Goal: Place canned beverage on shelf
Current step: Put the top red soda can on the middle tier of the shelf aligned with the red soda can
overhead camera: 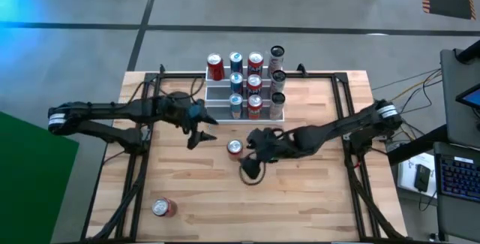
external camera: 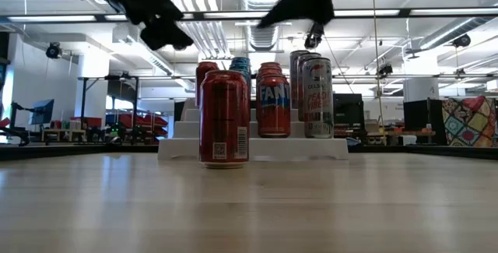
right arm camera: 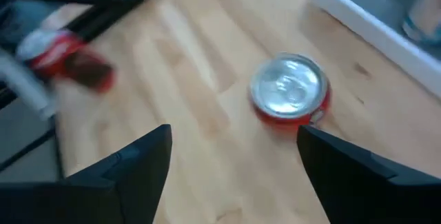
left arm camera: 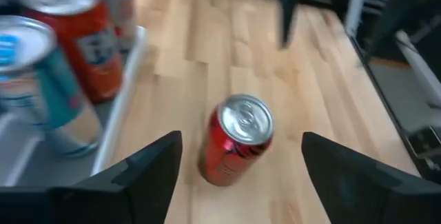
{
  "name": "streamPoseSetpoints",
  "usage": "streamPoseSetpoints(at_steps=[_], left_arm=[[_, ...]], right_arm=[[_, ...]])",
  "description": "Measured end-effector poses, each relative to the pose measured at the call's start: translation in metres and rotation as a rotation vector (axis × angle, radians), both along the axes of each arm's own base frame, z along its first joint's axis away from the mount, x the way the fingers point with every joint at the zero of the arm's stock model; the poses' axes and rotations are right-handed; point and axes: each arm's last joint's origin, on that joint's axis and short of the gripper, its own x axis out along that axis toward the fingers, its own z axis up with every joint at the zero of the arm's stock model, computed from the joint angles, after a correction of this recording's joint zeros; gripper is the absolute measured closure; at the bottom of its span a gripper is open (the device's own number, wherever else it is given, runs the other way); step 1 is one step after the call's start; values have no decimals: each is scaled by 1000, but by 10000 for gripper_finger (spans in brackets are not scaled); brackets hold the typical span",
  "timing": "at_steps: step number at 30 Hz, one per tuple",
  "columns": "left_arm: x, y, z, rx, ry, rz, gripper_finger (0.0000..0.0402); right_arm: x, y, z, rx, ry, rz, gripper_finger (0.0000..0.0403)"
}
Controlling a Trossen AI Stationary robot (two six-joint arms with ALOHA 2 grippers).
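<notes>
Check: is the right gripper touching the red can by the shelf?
Apart. The right wrist view shows the right gripper open, with bare wood between its fingers and the upright red can. The high view shows it beside the can too.

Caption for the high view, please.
Both open grippers, left gripper and right gripper, flank an upright red can before the can-filled shelf.

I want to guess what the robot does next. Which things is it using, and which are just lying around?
For the job:
- upright red can on the table
- shelf
- left claw, open
- right claw, open

Just there:
- cans already on the shelf
- other red can, at the front left
</notes>
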Motion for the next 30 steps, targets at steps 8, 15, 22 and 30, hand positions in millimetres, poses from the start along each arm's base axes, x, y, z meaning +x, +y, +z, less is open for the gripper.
streamPoseSetpoints(at_steps=[8,15,22,30], left_arm=[[8,-2,-12,-9,56,-128,123],[-2,-4,-3,60,8,-163,123],[-18,-7,6,73,4,-160,123],[-40,-8,12,110,35,-101,123]], right_arm=[[27,18,-53,-90,14,-171,92],[38,17,-71,-209,-37,-310,29],[43,16,-87,-167,-54,-407,20],[54,11,-108,-175,-33,-386,19]])
